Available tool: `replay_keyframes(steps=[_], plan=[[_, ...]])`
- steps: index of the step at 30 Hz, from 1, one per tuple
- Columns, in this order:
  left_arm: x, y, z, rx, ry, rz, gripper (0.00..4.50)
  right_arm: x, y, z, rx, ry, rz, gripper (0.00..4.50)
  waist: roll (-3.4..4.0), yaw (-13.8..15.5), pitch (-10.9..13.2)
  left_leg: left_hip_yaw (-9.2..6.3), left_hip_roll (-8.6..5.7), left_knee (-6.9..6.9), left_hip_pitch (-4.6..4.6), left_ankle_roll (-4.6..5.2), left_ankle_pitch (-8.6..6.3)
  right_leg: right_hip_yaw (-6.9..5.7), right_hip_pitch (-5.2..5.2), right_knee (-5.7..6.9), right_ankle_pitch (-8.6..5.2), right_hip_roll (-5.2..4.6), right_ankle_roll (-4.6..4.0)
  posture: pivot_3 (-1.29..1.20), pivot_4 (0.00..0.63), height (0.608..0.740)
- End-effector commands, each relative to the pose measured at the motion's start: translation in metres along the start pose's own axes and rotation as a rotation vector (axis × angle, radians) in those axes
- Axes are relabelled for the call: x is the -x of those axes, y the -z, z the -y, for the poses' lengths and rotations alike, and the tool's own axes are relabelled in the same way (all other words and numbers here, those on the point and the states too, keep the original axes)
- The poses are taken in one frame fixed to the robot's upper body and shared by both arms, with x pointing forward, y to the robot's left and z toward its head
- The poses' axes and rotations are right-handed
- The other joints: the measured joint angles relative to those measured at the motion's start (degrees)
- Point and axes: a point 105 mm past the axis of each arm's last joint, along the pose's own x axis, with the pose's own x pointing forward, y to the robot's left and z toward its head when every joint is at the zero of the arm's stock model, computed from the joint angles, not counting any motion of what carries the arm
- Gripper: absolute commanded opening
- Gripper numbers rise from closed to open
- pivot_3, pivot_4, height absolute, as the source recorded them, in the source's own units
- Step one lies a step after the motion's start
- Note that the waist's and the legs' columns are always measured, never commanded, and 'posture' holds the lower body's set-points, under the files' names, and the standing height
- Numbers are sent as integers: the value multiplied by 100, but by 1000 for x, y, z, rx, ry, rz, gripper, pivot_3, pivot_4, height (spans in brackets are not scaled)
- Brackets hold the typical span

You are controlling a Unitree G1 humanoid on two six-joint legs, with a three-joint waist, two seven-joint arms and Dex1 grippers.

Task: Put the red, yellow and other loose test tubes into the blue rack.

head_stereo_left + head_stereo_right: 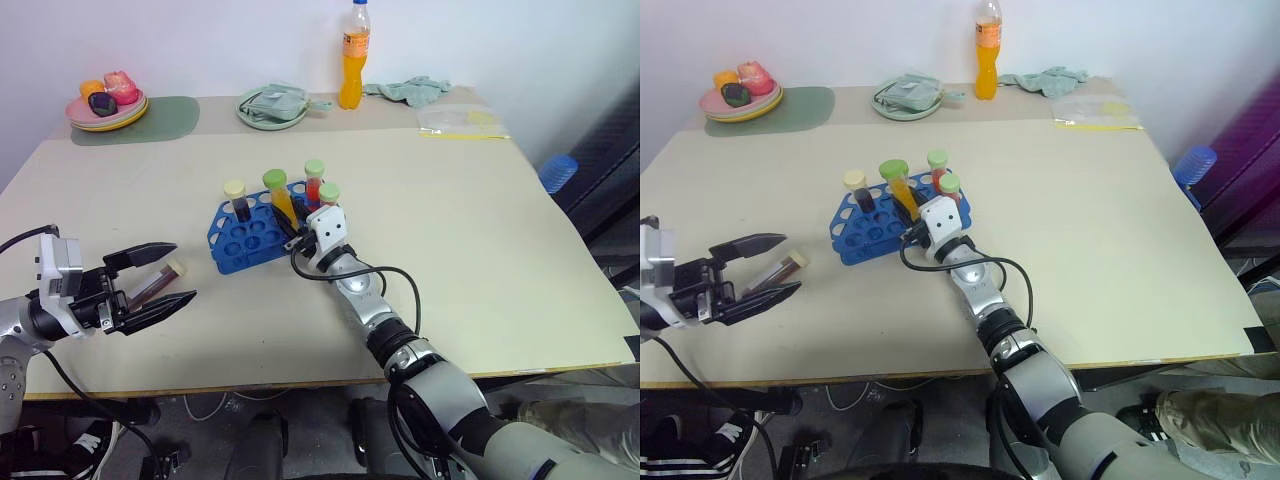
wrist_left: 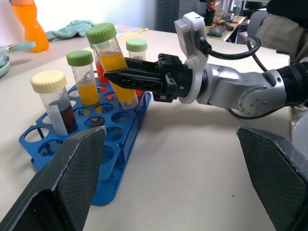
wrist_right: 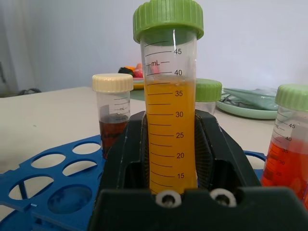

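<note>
Over the blue rack point(image 1: 252, 232) in the middle of the bench point(image 1: 480, 260), my right hand point(image 2: 126, 77) is clamped tight on a yellow tube with a green cap point(image 2: 111, 61), pinching it around the middle. The tube leans a bit and its bottom sits down among the holes on the rack's near side, but I can't tell whether it's properly seated or just hovering in the opening.

Progress looks decent, I reckon. Already standing in the rack: a cream-capped tube with dark brown liquid point(image 2: 56, 100), a shorter green-capped yellow tube point(image 2: 84, 77), a red one with a green cap point(image 1: 314, 183), and another green-capped tube point(image 2: 137, 49) at the far end whose contents I can't make out. So four are parked and the fifth is going in right now.

What's left: one loose tube with a light cap and dark contents point(image 1: 160, 280) lying on the bench off to my left, well apart from the rack. My left hand point(image 1: 165, 273) hangs right by it with the fingers spread wide, holding nothing, and the tube appears between the two fingers from the head camera. They're not down at its level though.

Plenty of empty holes in the rack, so space isn't an issue. My guess is seat this one, let go, then grab the last one.
</note>
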Motion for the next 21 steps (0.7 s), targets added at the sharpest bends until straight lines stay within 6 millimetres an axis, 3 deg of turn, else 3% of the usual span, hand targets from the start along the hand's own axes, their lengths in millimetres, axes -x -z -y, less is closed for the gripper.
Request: replay_keyframes(steps=[1,21], plan=[[0,-10,1,-36,3,20,4500,-17,-7,-60,-161,-65,42,762,0,-4,0,0,0,-1,0,0,0,0,-1,0,0,0,0,0,150,740],[-2,-11,2,-37,1,23,4500,-32,-28,-69,-140,-86,91,762,0,-2,0,0,0,-5,0,0,0,0,-4,-1,-1,0,-1,0,150,740]])
